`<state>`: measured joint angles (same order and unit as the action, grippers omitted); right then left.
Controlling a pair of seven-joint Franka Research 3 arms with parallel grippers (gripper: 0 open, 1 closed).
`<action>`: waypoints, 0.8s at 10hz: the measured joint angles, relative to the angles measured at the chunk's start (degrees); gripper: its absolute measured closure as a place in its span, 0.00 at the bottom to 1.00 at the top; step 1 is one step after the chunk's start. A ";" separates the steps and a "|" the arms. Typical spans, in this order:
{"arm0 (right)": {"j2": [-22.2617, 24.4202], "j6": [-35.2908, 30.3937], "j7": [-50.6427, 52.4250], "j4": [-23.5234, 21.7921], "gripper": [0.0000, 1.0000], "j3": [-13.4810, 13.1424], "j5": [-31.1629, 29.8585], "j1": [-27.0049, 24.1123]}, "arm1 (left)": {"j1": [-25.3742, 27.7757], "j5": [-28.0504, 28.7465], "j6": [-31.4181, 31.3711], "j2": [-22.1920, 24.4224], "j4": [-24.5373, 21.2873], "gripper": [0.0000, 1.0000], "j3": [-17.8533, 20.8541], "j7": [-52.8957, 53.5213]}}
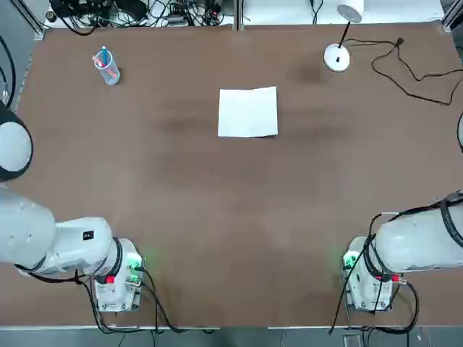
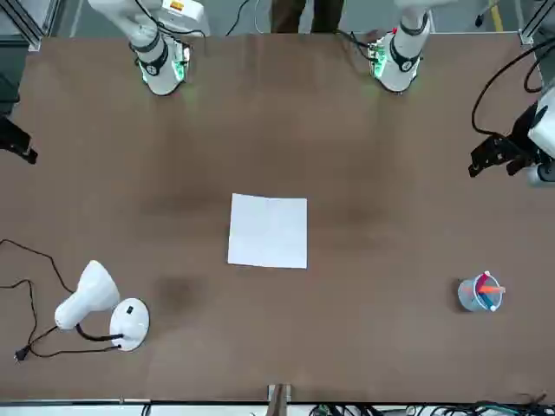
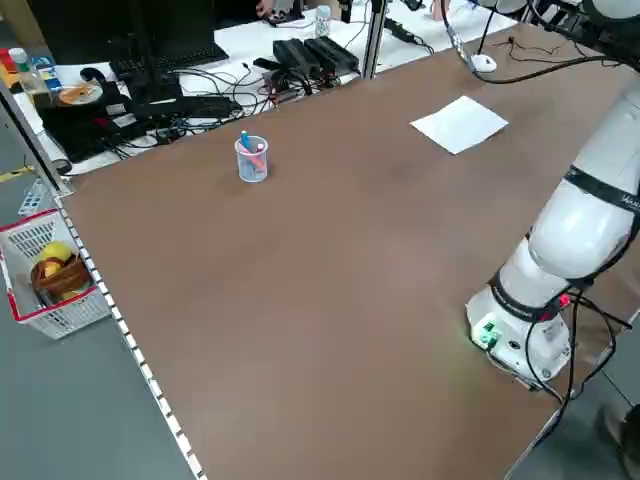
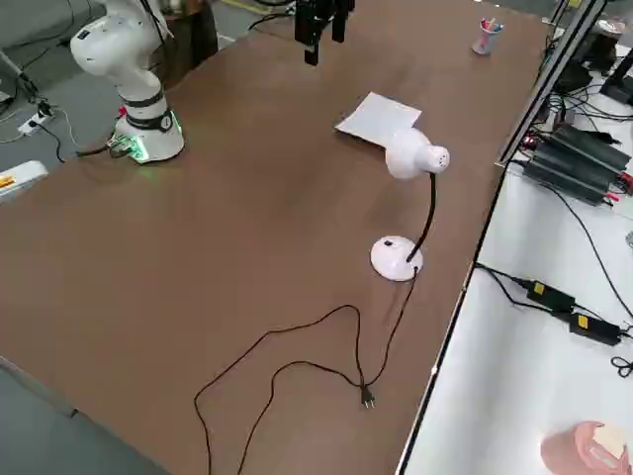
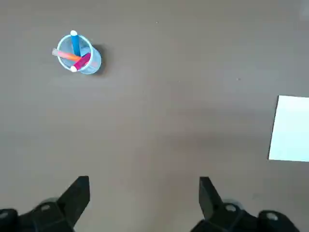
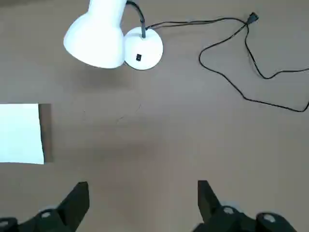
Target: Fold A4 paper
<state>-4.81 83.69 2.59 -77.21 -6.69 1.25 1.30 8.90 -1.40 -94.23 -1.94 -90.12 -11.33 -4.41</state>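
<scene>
Lying flat mid-table, the A4 paper point(image 1: 248, 112) is sitting untouched.
The left gripper point(image 5: 143, 193) and right gripper point(image 6: 142, 195) are hovering with fingers spread, well apart from it; a desk lamp point(image 1: 338, 54) is standing near.

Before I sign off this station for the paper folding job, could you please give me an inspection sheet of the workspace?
Surface: brown table, bare in front of both arms.
Job's things: A4 paper lies flat mid-table, untouched.
Clutter: white desk lamp on the robot's far right; clear cup of pens on the far left.
Grippers: left pincer open, raised over the table; right pincer open, raised likewise; neither holds anything.
Cables: lamp cord loops loose on the table, unplugged.
Surroundings: electronics and wiring beyond the far edge; basket beside the table.
</scene>
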 joint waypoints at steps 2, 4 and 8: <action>-0.01 0.00 0.00 -0.05 0.01 0.07 -0.04 0.12 | 0.00 0.00 0.00 0.00 0.02 0.00 0.00 0.00; -0.01 0.00 0.05 -0.35 0.01 0.10 -0.07 0.41 | -0.11 -1.27 0.03 -0.78 0.02 0.00 -0.12 -0.69; 0.09 3.10 -0.01 -6.69 0.03 2.18 0.11 2.76 | -1.84 -8.53 -0.48 -4.91 0.41 0.14 -1.82 -7.66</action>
<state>-4.72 86.79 2.58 -83.90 -4.51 1.36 4.06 7.06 -9.93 -94.71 -6.85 -89.71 -13.16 -12.08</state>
